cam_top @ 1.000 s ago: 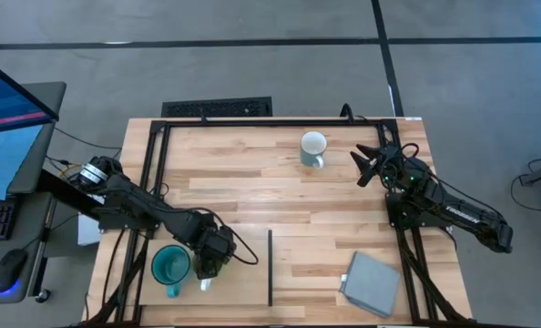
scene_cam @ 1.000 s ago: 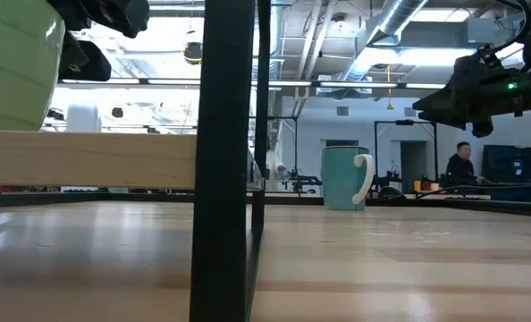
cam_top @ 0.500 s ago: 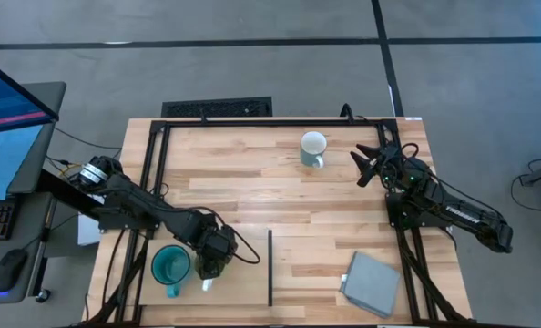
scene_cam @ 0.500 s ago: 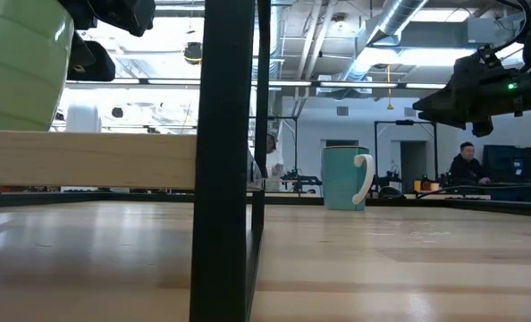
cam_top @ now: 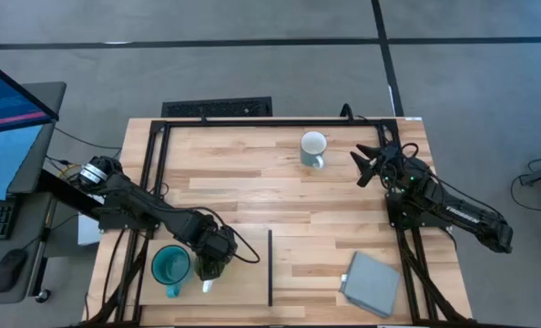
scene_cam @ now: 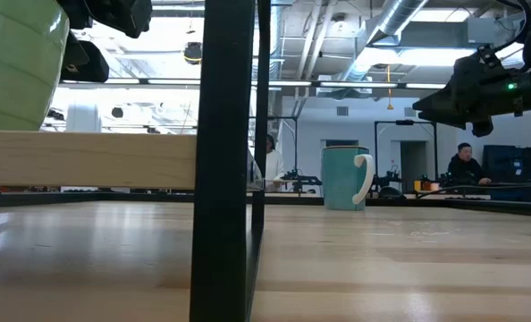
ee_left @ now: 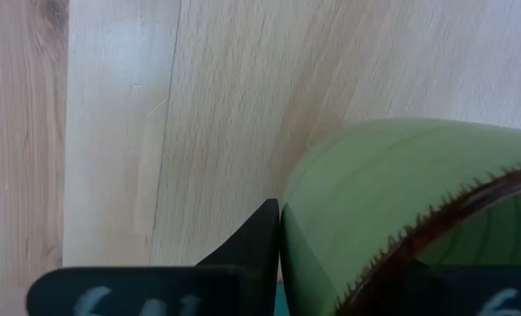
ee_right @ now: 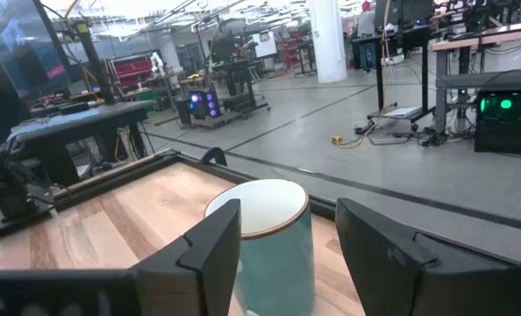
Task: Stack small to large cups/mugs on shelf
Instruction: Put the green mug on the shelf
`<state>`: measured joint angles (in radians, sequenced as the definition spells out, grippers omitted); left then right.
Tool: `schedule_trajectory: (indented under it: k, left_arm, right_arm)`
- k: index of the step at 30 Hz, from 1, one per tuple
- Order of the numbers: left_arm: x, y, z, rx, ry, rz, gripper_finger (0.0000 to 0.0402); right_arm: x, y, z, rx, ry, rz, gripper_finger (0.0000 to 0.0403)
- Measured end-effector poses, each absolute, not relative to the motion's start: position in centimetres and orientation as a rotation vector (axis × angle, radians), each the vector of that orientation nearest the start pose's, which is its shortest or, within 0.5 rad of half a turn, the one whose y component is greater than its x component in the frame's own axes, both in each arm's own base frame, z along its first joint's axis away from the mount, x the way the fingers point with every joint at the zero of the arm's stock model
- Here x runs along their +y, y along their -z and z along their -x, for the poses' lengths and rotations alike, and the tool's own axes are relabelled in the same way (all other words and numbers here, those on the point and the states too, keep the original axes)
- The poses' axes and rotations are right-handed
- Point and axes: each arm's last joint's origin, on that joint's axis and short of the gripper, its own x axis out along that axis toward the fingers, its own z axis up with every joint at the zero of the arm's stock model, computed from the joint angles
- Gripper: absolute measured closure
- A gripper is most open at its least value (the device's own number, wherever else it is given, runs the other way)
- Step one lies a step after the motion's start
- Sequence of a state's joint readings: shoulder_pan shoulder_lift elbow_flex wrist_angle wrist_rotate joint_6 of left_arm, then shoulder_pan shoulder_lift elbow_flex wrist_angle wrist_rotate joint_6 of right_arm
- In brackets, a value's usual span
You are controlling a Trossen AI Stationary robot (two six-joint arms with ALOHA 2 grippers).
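Observation:
A light green mug (scene_cam: 15,67) with a dark rim (ee_left: 436,215) stands on the pale shelf (scene_cam: 87,159) at the table's near left. My left gripper (cam_top: 211,262) is shut on it and hides it in the high view. A white handle (cam_top: 205,285) shows below the gripper. A teal mug (cam_top: 170,266) stands upright on the shelf (cam_top: 243,273), just left of my left gripper. A third mug (cam_top: 313,146), pale teal outside with a white inside and handle, stands on the table at the far middle. My right gripper (cam_top: 366,164) is open, clear of this mug on its right, fingers toward it. My left gripper holds the green mug by its wall just below the rim (ee_left: 309,219). One finger (ee_left: 253,239) lies against the outside; the other is hidden by the mug. The fingers come from above. The mug is upright, its base at the shelf's top (scene_cam: 33,134).
A grey-blue square pad (cam_top: 372,282) lies at the near right. A black strip (cam_top: 270,267) edges the shelf, and a black post (scene_cam: 225,161) stands in front of it in the low view. A black frame (cam_top: 252,121) runs round the table. People (scene_cam: 467,165) are in the room beyond.

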<state>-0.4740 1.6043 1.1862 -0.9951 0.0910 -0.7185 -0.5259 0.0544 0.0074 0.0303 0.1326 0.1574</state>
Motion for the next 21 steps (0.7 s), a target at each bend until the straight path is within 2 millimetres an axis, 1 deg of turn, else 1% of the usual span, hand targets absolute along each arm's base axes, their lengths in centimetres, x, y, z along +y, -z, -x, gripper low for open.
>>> schedule_trajectory:
  k: [21]
  left_arm:
    - [-13.58,-22.73,-25.87,1.482,-0.069,0.328,0.0358]
  right_arm:
    - [-5.37,-16.47,-8.49,-0.035,0.658,-0.155,0.0194]
